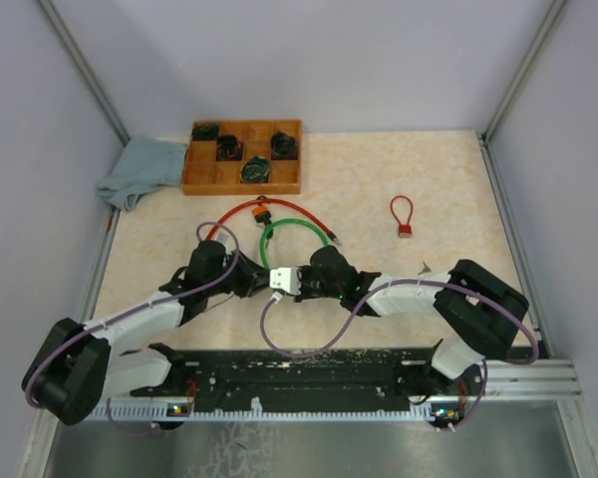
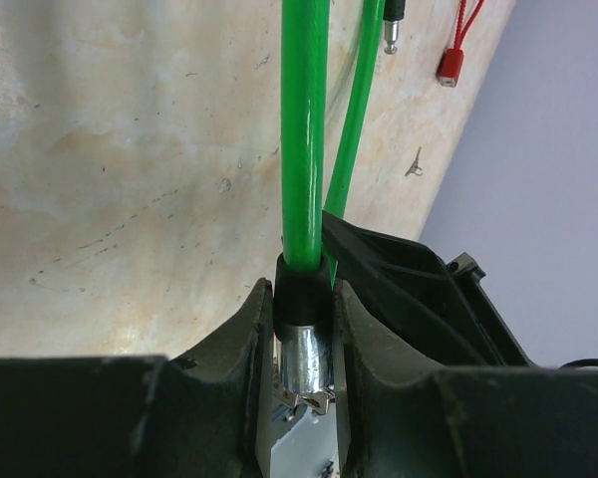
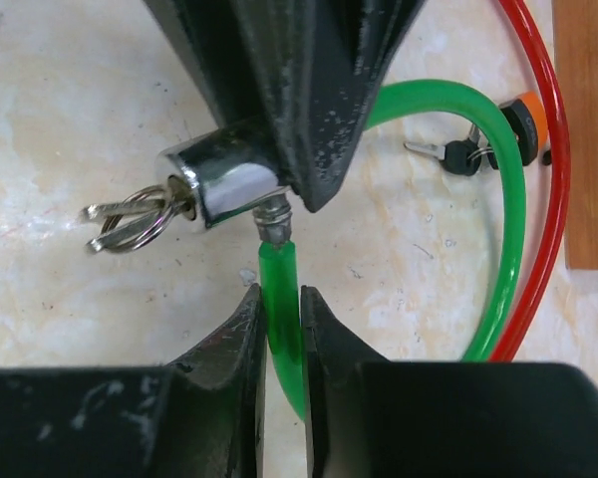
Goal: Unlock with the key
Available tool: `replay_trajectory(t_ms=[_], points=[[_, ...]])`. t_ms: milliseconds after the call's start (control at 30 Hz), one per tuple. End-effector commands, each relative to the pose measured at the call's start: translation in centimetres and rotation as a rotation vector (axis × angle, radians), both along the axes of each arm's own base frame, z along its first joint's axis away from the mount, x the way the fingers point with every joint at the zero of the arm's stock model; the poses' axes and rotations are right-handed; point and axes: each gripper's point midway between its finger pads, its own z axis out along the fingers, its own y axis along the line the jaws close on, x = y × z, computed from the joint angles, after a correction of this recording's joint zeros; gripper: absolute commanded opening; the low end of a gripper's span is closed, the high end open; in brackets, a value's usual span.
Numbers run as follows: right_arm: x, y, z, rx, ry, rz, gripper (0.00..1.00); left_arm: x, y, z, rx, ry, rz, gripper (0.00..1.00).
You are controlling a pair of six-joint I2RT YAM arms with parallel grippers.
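Lock barrel (image 3: 219,184): polished chrome metal, mirror-bright; key ring (image 3: 130,221) at its end: bare shiny metal; green cable (image 3: 513,229) leaving the barrel: smooth glossy plastic sheath; red cable (image 3: 556,149) beyond the barrel: same gloss; table (image 2: 130,149) under the barrel: matt, marbled beige, scuffed; tray (image 1: 204,174) far beyond the barrel: plain wood; cloth (image 1: 140,171), also far beyond: soft grey fabric, crumpled.

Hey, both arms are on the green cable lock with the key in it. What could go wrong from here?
1. The right fingers pinch only the smooth green cable just below its metal tip; a pull might slip instead of freeing the tip from the lock.
2. The key and its ring stick out unsupported; a jolt could shake them loose.
3. The red cable lies close beside the green loop and may get dragged.
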Motion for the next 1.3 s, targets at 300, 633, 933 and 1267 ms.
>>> replay_trajectory(t_ms=[300, 633, 933, 1267], points=[[2.6, -1.8, 2.5, -0.096, -0.248, -0.008, 0.00, 0.0, 3.1, 4.4, 0.109, -0.093, 0.010, 0.00], [5.0, -3.5, 3.7, -0.167, -0.346, -0.085, 0.00, 0.4, 6.9, 3.5, 0.316, -0.112, 0.031, 0.00], [9.7, -5.1, 3.0, -0.252, -0.385, -0.141, 0.00, 1.5, 13.3, 0.4, 0.570, -0.108, 0.246, 0.00], [16.0, -5.5, 0.5, -0.349, -0.368, -0.208, 0.12, 5.7, 16.9, 1.0, 0.625, -0.185, 0.444, 0.00]])
